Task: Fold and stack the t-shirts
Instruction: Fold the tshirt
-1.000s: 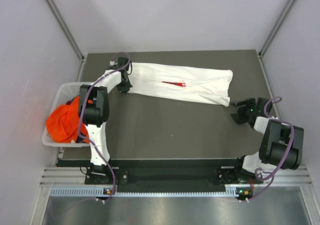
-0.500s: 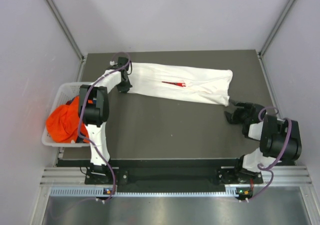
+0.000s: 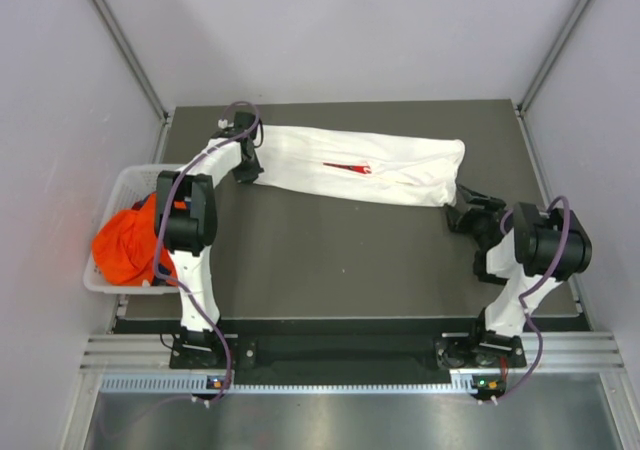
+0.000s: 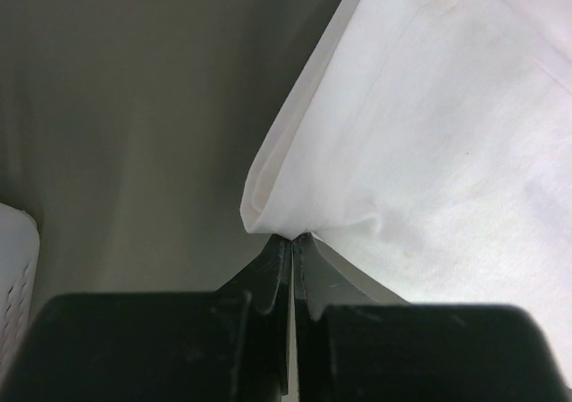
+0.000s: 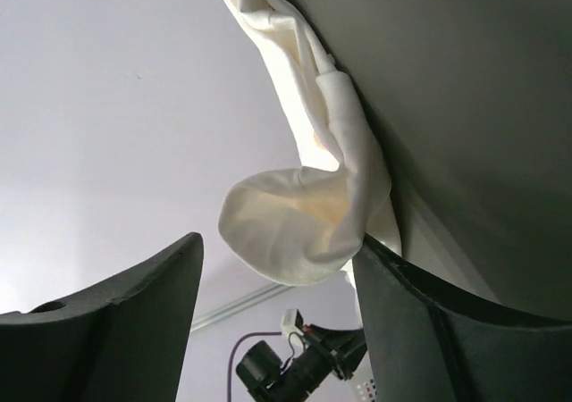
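White shirt [image 3: 360, 165] spread on the table [image 3: 330, 260], orange shirt [image 3: 125, 245] in the basket [image 3: 130, 180].
The white shirt is folded lengthwise into a long, narrow band across the far half of the table, its left end farther back than its right, with a small red mark near the middle. Its left corner is pinched in the left gripper [image 4: 292, 241], and its right end is bunched, the hem rolled. The orange shirt lies crumpled in the white basket at the table's left edge.

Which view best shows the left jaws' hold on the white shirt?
Left wrist: jaws shut on a corner of the white shirt. From the top, the arm hides that pinch; right wrist shows only the other end.
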